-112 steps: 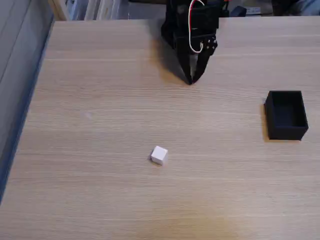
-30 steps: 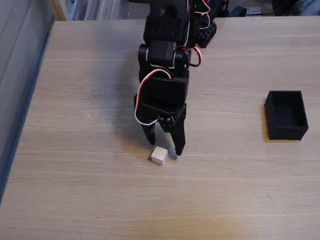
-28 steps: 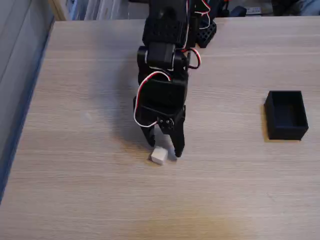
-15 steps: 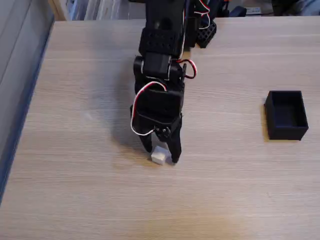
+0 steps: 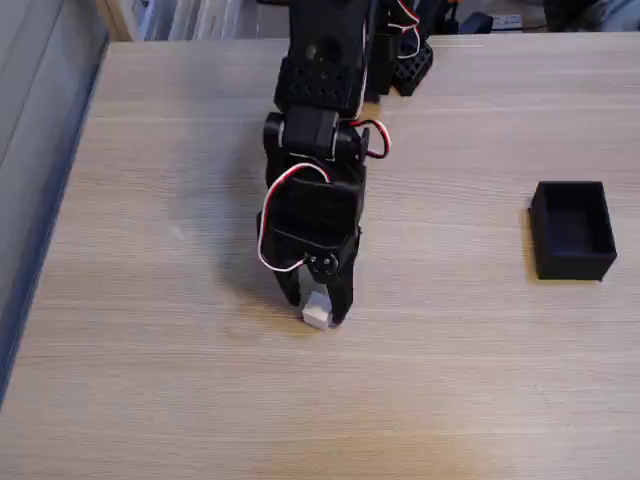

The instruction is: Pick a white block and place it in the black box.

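We saw the white block (image 5: 316, 312) sitting on the wooden table (image 5: 150, 300), near the middle of the fixed view. The gripper (image 5: 315, 308) was down over it, a black finger on each side, still closing in on the block's sides. The black box (image 5: 572, 229) stood well apart at the right edge, open top, nothing visible inside.

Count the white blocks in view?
1: the block sits on the table between the gripper fingers; none seen in the box.
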Robot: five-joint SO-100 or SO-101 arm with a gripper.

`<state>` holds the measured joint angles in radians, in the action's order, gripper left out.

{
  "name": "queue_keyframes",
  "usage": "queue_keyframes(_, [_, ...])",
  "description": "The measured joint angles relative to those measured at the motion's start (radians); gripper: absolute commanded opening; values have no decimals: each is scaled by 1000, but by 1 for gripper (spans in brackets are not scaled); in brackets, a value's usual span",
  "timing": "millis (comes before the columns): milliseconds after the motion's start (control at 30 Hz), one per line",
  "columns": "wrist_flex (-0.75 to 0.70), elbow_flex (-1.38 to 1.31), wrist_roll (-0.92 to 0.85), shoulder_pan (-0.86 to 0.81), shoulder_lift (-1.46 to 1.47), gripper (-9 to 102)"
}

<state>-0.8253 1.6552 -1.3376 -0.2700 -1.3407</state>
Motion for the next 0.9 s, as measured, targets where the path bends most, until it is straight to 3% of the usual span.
queue_keyframes(300, [0,0,-9,14,0,0])
queue_keyframes(600, [0,0,-55,6,-41,0])
queue_keyframes(900, [-52,224,-225,86,-413,0])
